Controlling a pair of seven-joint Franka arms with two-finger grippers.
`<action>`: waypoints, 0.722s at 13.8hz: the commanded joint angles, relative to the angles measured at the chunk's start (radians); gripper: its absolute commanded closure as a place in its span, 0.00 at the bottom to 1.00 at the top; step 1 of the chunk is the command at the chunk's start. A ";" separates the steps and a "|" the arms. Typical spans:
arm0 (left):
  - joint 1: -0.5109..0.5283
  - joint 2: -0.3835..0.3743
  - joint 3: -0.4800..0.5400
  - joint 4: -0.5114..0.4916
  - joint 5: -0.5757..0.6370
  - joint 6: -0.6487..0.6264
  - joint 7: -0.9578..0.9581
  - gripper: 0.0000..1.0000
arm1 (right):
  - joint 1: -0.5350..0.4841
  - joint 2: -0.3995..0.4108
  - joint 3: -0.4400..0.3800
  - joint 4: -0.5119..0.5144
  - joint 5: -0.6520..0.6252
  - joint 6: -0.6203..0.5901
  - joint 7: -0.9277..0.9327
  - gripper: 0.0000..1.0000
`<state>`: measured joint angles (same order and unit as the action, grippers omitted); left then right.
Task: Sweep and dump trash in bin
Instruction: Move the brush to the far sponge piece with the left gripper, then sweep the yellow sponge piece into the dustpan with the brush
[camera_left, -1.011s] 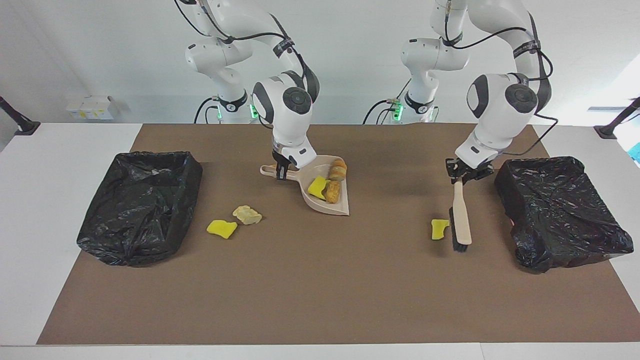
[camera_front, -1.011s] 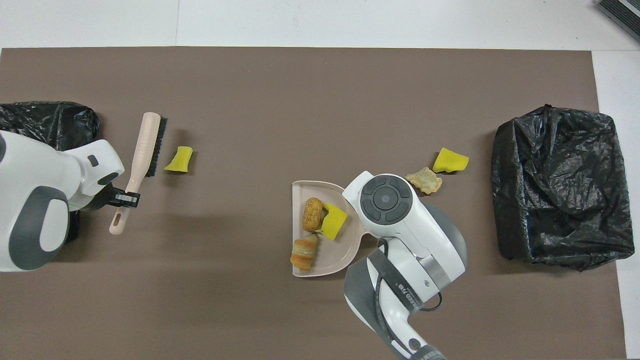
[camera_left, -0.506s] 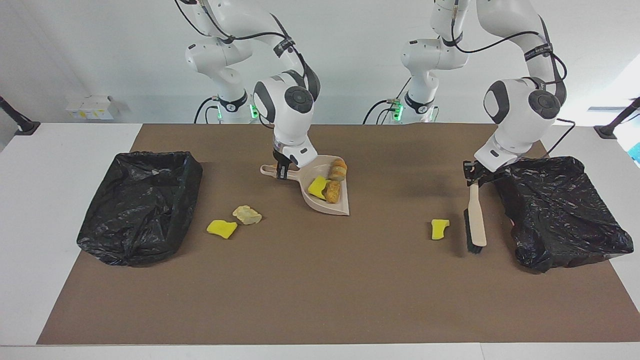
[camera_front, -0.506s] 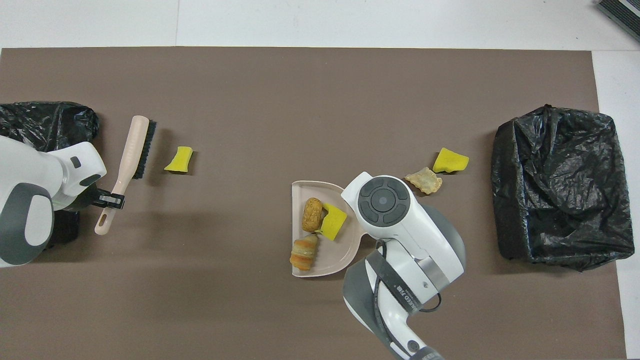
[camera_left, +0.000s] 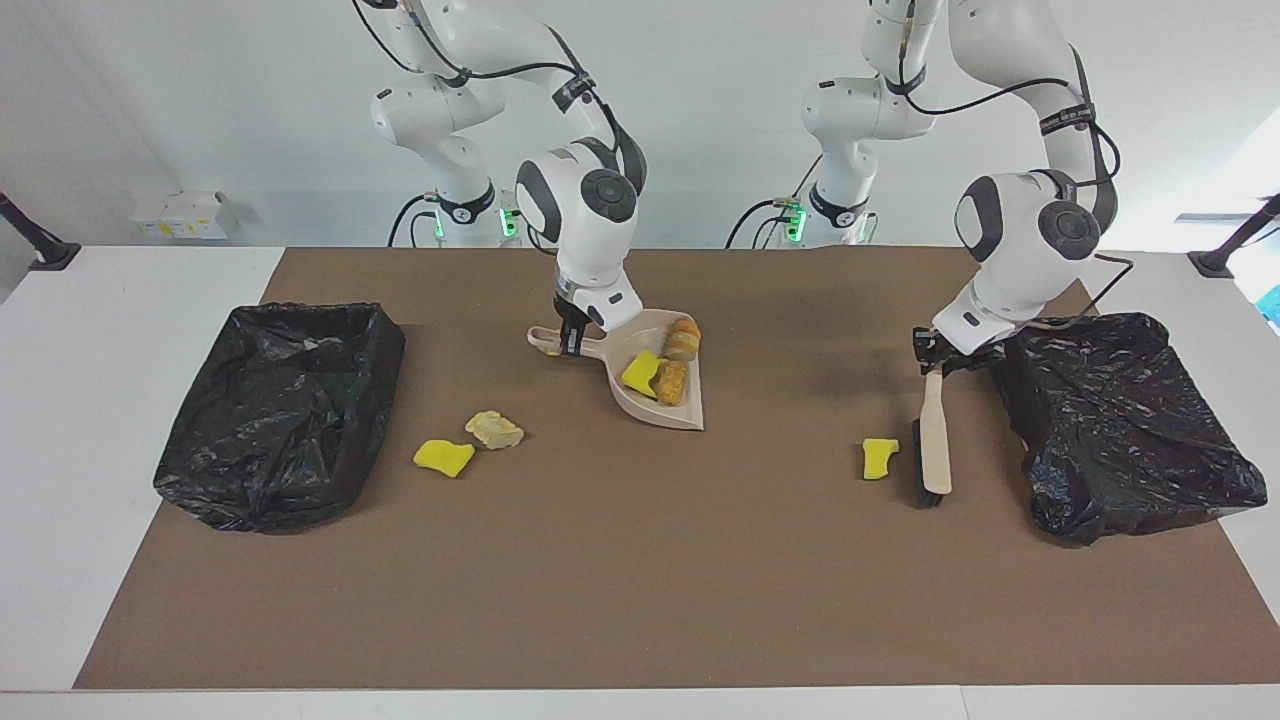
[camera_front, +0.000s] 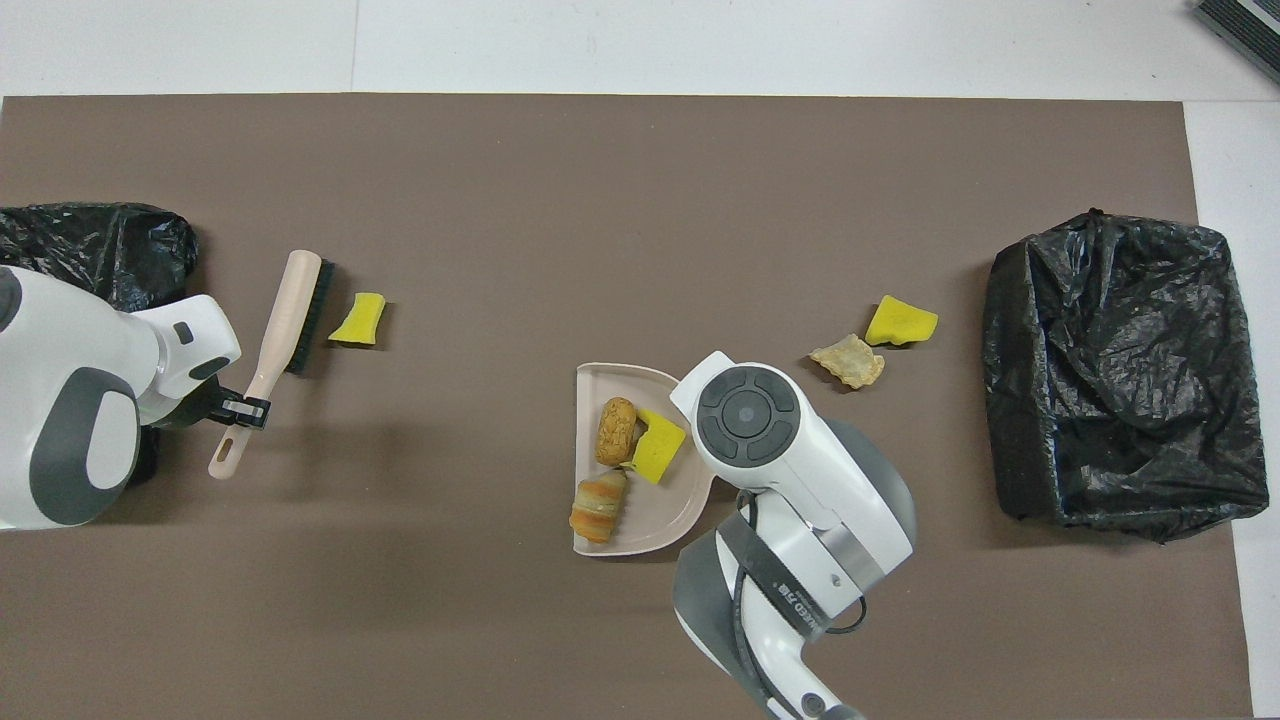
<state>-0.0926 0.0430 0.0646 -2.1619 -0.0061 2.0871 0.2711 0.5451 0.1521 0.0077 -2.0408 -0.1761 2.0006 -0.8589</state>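
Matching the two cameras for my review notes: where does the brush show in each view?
Facing view: the brush hangs from the left gripper, between a yellow scrap and a black bin.
Overhead view: the brush lies at the picture's left edge, held by the left gripper.
Shared landmark: that yellow scrap beside its bristles.

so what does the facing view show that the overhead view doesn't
Only the facing view: both arm bases, the whole bin bag at the left arm's end, and the right gripper shut on the dustpan handle. Only the overhead view: the croissant lies plainly clear of the bun. Both: the left gripper shut on the brush, three scraps in the dustpan, three on the mat.
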 joint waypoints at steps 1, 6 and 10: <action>-0.055 -0.025 0.004 -0.036 0.012 0.008 -0.019 1.00 | 0.009 0.007 0.005 -0.001 -0.017 0.020 0.041 1.00; -0.160 -0.060 0.003 -0.087 0.011 0.013 -0.093 1.00 | 0.022 0.023 0.005 -0.001 -0.016 0.056 0.055 1.00; -0.269 -0.081 0.001 -0.113 0.006 0.010 -0.188 1.00 | 0.022 0.023 0.006 -0.001 -0.016 0.063 0.055 1.00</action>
<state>-0.3039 0.0027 0.0535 -2.2339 -0.0063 2.0875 0.1335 0.5649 0.1679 0.0078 -2.0410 -0.1765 2.0373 -0.8415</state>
